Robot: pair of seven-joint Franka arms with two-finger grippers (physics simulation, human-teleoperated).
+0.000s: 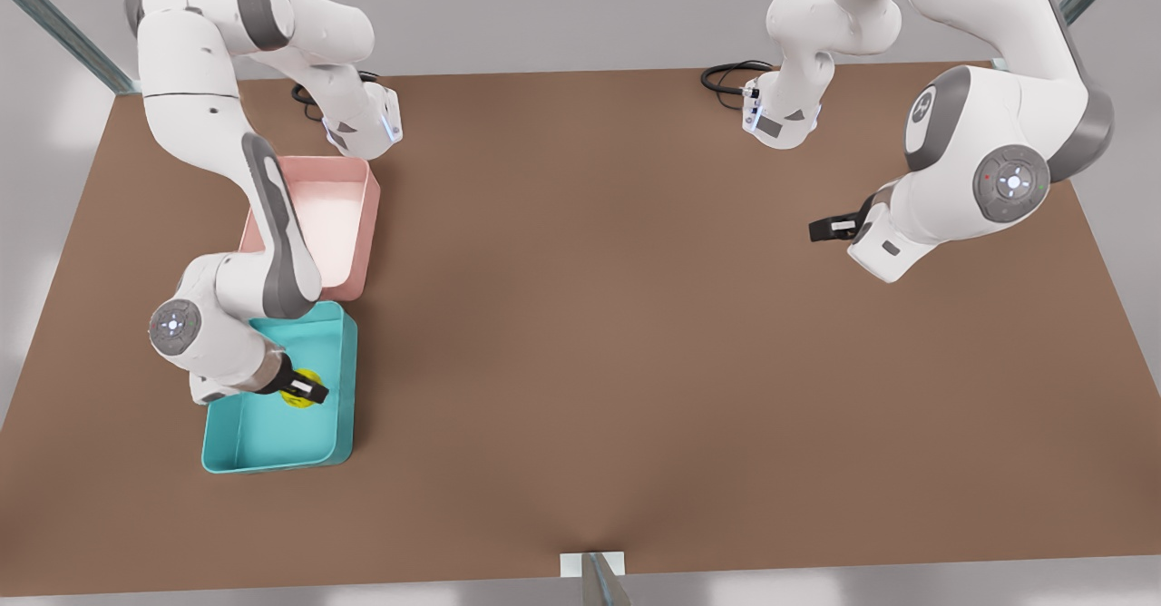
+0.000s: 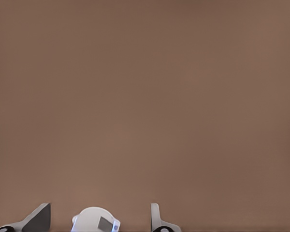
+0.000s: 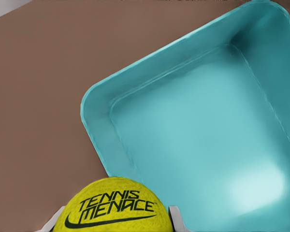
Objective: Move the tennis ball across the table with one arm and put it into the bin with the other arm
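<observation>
Spanning the front view: brown table (image 1: pixel 635 316). Sitting near its left edge there: teal bin (image 1: pixel 272 443). Clamping the tennis ball (image 3: pixel 113 208) above that bin: right gripper (image 1: pixel 304 390). Hovering, fingers spread and empty, over bare tabletop near the opposite edge: left gripper (image 1: pixel 821 229).

On the table (image 1: pixel 635 316), 2 tubs stand end to end at the front view's left: the bin (image 1: pixel 340 388) nearer the camera, the other tub (image 1: pixel 363 225) just behind it. The right gripper (image 1: pixel 304 390) holds the ball (image 1: pixel 299 379) above the bin's interior. The left gripper (image 1: pixel 830 228) hangs over bare table at the front view's right, well apart from both tubs.
</observation>
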